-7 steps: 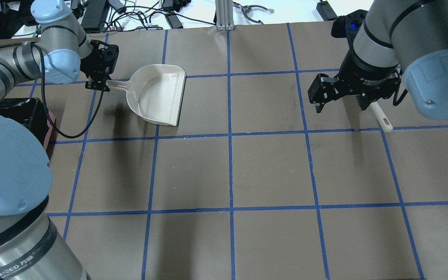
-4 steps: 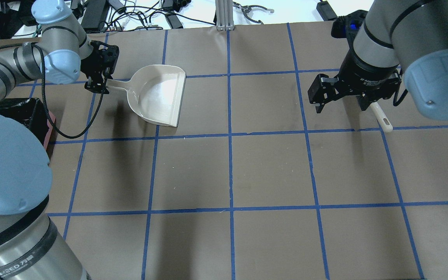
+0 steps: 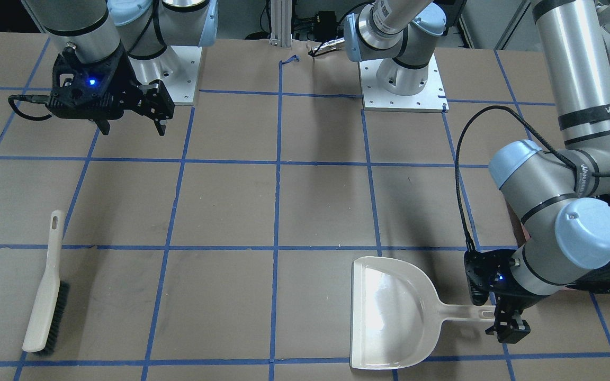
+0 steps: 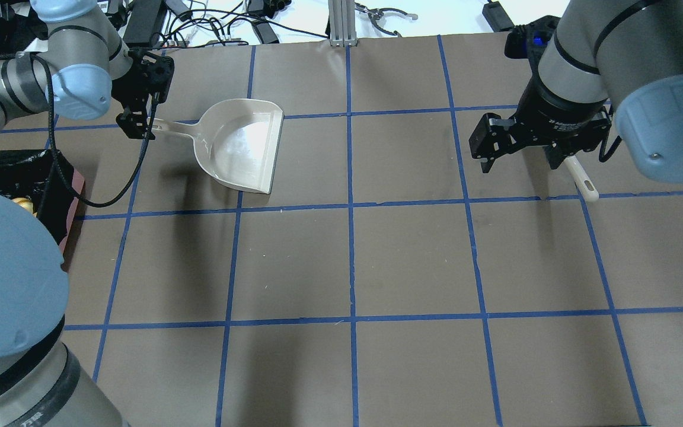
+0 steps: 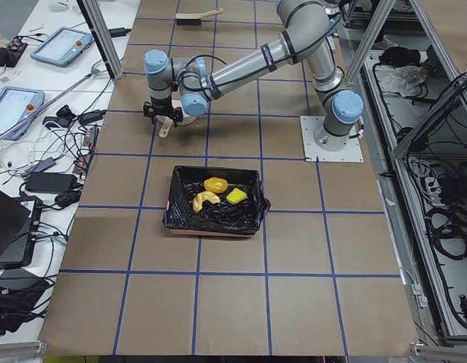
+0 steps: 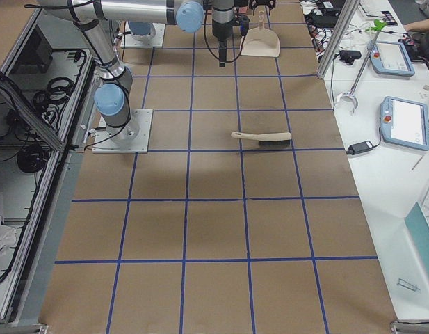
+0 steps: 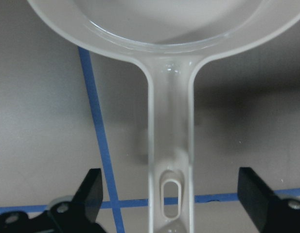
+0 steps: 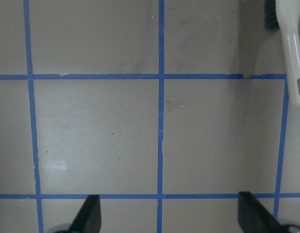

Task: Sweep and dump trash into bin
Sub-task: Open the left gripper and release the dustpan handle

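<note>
Trash: all three pieces lie inside the bin (image 5: 248, 215), on the black liner: yellow wedge (image 5: 235, 196), potato-shaped lump (image 5: 215, 184), pale crescent (image 5: 205, 200). The bin stands near the dustpan's (image 4: 241, 145) handle end, on the robot's side of it. The pan itself is empty and sits flat on the bench (image 4: 412, 261).

Handling (judgement): the pieces look light and soft, foam-like, and likely to roll or bounce, so sweep them, don't pinch them. The pan looks like thin, stiff, glossy plastic, so it may slip. Take it on the flat handle, just pan-side of the hanging slot.

Left hand (image 4: 134, 121): fingers apart, straddling the handle at the slot, touching neither side.

Right hand (image 4: 519, 163): fingers apart, nothing between them, well away from the dustpan, with the brush (image 3: 45, 296) beside it.

Writing: the white lettering on the left arm's black band is too small for you to read with confidence.
</note>
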Available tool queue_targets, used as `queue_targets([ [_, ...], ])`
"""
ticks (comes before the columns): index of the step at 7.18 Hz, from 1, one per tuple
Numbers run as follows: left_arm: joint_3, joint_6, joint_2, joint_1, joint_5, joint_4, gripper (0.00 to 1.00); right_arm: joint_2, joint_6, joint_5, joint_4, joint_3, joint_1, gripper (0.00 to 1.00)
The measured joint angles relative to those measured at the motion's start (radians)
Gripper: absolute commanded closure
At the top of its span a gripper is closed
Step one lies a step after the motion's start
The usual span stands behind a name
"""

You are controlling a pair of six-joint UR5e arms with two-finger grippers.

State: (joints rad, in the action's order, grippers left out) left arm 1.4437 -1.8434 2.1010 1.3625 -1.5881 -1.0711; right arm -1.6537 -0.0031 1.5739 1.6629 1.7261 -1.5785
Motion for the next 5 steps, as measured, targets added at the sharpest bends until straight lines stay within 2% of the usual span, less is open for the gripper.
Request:
queue_targets([
  [3, 0.003, 0.415, -0.132, 0.043, -0.001, -0.104, 0.0, 0.0, 0.0, 0.0, 0.0, 0.0, 0.0, 0.0],
  [5, 0.058, 0.74, -0.226, 0.084, -0.004, -0.165, 0.0, 0.0, 0.0, 0.0, 0.0, 0.0, 0.0, 0.0],
])
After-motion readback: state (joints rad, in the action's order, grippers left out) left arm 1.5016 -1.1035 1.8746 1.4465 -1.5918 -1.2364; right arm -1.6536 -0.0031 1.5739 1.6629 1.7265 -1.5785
